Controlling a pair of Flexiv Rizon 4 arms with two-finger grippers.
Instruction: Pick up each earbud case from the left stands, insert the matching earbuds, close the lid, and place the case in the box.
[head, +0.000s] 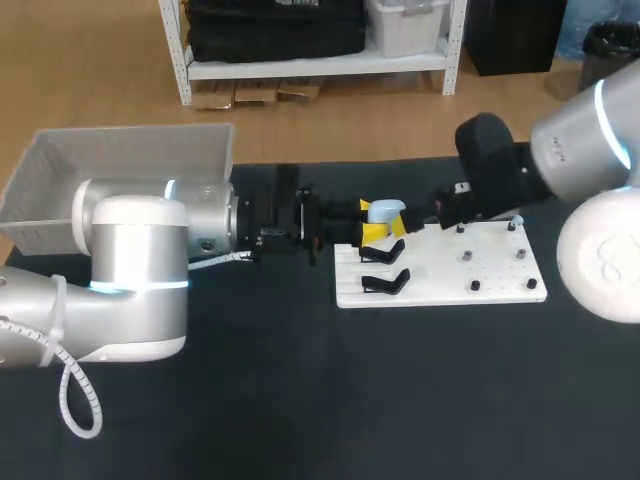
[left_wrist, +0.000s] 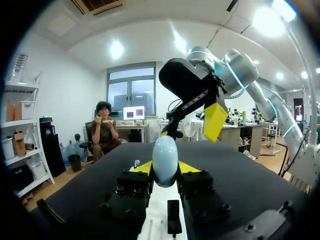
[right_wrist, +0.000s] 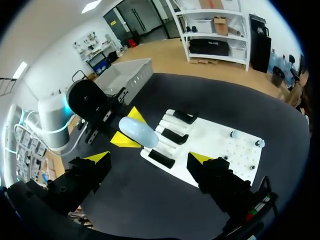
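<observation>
- Near side of the desk (head: 360, 400) is broad and bare, open room in front of the board
- White board (head: 495, 265) lies mid-desk, with black stands (head: 385, 282) on its left part and small pegs (head: 467, 257) on its right
- Over the board's far left part, the left end effector (left_wrist: 165, 169) holds the pale blue case (left_wrist: 165, 156), fingers pinching its two sides; its long axis stands upright in the left wrist view
- Right end effector (right_wrist: 150, 158) is spread wide, near the case but not touching it
- Grey box (head: 120, 160) sits at the far left edge
</observation>
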